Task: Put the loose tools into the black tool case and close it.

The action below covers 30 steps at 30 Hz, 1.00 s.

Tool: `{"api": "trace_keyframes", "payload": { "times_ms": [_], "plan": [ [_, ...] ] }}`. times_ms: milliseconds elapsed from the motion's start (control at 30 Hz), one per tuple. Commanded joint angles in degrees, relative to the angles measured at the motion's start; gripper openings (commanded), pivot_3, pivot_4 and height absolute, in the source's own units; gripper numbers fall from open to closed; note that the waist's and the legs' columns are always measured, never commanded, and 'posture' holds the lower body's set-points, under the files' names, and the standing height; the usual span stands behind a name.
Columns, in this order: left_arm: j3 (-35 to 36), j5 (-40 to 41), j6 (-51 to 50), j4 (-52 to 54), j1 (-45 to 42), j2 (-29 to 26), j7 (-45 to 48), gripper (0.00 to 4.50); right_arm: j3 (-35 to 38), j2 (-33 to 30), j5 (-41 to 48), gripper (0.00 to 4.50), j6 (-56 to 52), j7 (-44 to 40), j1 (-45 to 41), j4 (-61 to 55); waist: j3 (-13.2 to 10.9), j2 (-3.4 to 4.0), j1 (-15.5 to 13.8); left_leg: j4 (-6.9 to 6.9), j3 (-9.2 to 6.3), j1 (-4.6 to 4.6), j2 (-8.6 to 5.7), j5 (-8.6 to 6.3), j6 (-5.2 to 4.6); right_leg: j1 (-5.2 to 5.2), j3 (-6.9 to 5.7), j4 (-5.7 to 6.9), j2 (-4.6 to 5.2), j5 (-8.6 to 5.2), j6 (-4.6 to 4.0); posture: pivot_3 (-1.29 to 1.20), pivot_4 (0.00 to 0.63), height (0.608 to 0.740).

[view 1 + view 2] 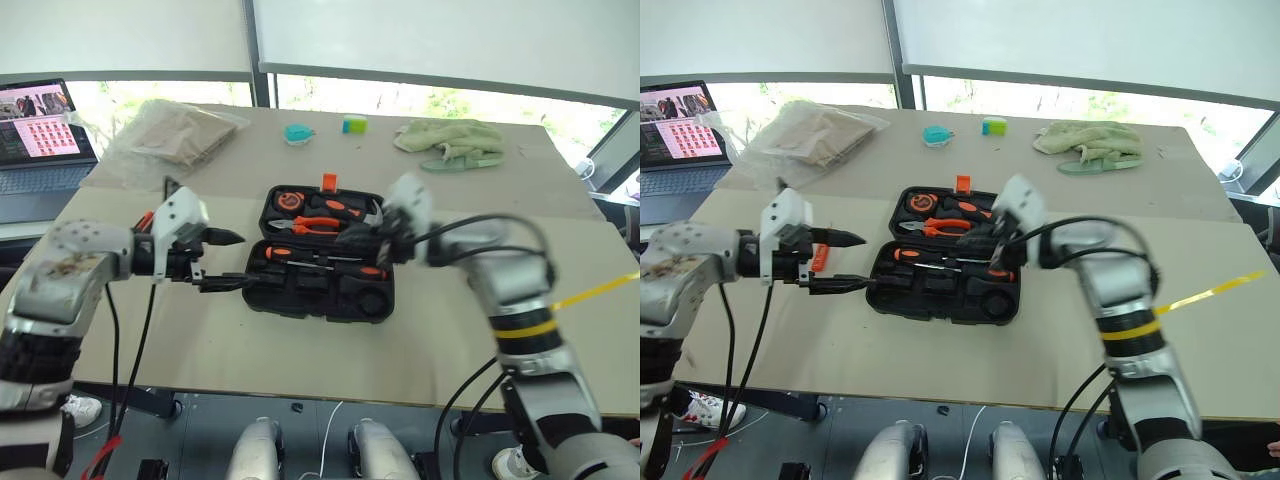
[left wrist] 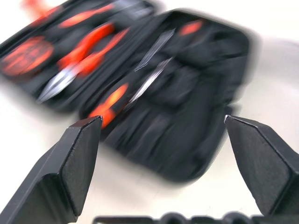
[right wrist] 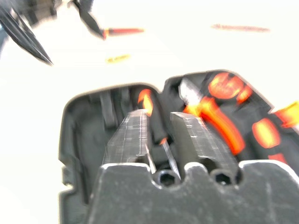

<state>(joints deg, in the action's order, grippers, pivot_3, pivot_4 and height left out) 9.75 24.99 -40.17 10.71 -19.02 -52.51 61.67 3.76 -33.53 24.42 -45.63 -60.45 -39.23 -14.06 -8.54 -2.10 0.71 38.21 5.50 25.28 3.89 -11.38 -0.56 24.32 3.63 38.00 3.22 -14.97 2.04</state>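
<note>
The black tool case [image 1: 318, 290] lies open in the middle of the table. Pliers [image 1: 322, 226] and other orange-handled tools fill its far half, and screwdrivers [image 1: 325, 268] lie in its near half. My left gripper [image 1: 228, 262] hovers just left of the case, pointing at it, open and empty. My right gripper [image 3: 161, 135] hangs above the case's right side, fingers a little apart with nothing between them. An orange loose tool [image 1: 820, 257] lies on the table behind the left gripper, partly hidden. In the right wrist view, more orange tools [image 3: 122, 31] lie on the table beyond the case.
A laptop [image 1: 40, 130] stands at the far left, next to a clear bag of beige material [image 1: 175, 135]. A green cloth [image 1: 450, 143], a teal object [image 1: 297, 132] and a small block [image 1: 354, 124] lie along the far side. The table's front edge runs just below the case.
</note>
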Motion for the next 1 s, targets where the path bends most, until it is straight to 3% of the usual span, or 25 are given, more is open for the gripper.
{"api": "trace_keyframes", "payload": {
  "times_ms": [33, 133, 233, 300, 400, 567, 667, 833, 1000],
  "plan": [
    [13.6, 0.3, -5.2, 8.1, 10.7, -0.7, -6.7, 4.50, 6.8, -6.2, 11.8, 2.51, -6.2, -4.4, 5.1, -12.0, 0.0, -0.01, 0.1, -0.04, 0.00, -0.01, 0.01, -0.02, 0.03, 0.01, 0.00, -0.03, 0.01, -0.01, -0.02, 0.00, 0.150, 0.740],
    [21.5, -0.6, -6.8, 11.9, 19.5, 0.8, -10.6, 4.50, 9.9, -10.6, 17.0, 3.73, -7.5, -5.4, 8.6, -16.0, 0.0, -0.05, 0.2, -0.12, 0.00, -0.11, 0.01, -0.03, 0.05, -0.02, -0.01, -0.06, 0.04, -0.06, -0.10, 0.00, 0.150, 0.740],
    [25.1, -0.6, -9.5, 15.7, 25.2, 2.6, -14.3, 4.50, 13.3, -13.9, 21.3, 4.45, -7.8, -5.9, 11.3, -17.8, 0.0, -0.06, 0.1, -0.12, -0.01, -0.21, -0.02, -0.03, 0.06, -0.08, -0.01, -0.04, 0.11, -0.07, -0.12, 0.00, 0.150, 0.740],
    [25.1, 2.5, -14.2, 17.4, 24.0, 3.3, -16.5, 4.50, 14.4, -15.0, 23.2, 4.45, -8.2, -4.3, 11.8, -18.0, 0.0, -0.08, -0.3, -0.12, -0.01, -0.23, -0.06, -0.03, 0.06, -0.12, -0.01, -0.08, 0.16, -0.07, -0.12, 0.00, 0.150, 0.740],
    [20.3, 3.9, -20.4, 14.9, 15.3, 3.2, -21.4, 4.50, 13.9, -15.9, 23.8, 4.45, -7.2, -2.2, 12.4, -18.1, -0.1, -0.32, -1.1, -0.12, -0.04, -0.24, -0.07, -0.01, 0.09, -0.14, -0.09, -0.13, 0.17, -0.07, -0.12, 0.00, 0.150, 0.740],
    [4.4, -1.8, -32.4, 0.7, -8.0, 4.3, -31.4, 4.50, 13.4, -15.7, 24.5, 4.45, -6.0, 1.4, 14.1, -19.9, 0.0, -0.43, -1.5, -0.11, -0.07, -0.22, -0.17, 0.05, 0.12, -0.25, -0.14, -0.22, 0.17, -0.04, -0.06, 0.00, 0.150, 0.740],
    [0.4, -3.5, -37.4, -7.5, -16.7, 6.4, -34.7, 4.50, 13.7, -15.2, 25.8, 4.45, -6.0, 4.0, 15.4, -22.0, 0.0, -0.48, -1.0, -0.11, -0.15, -0.13, -0.18, 0.06, 0.10, -0.20, -0.13, -0.20, 0.09, -0.02, -0.03, 0.00, 0.150, 0.740],
    [-7.8, -7.7, -34.8, -26.5, -28.8, 12.8, -36.4, 4.50, 14.4, -14.0, 27.5, 4.45, -5.5, 9.3, 18.6, -26.6, -0.1, -0.50, -0.6, -0.16, -0.24, -0.03, -0.18, 0.01, 0.09, -0.07, -0.10, -0.16, 0.03, -0.04, -0.02, 0.00, 0.150, 0.740],
    [-12.1, -11.8, -29.1, -39.6, -33.8, 15.2, -36.5, 4.50, 14.1, -14.0, 28.1, 4.45, -5.0, 12.7, 19.3, -28.1, -0.1, -0.51, -0.4, -0.15, -0.23, -0.03, -0.20, 0.01, 0.10, -0.10, -0.10, -0.18, 0.05, -0.04, -0.02, 0.00, 0.150, 0.740]
  ]
}}
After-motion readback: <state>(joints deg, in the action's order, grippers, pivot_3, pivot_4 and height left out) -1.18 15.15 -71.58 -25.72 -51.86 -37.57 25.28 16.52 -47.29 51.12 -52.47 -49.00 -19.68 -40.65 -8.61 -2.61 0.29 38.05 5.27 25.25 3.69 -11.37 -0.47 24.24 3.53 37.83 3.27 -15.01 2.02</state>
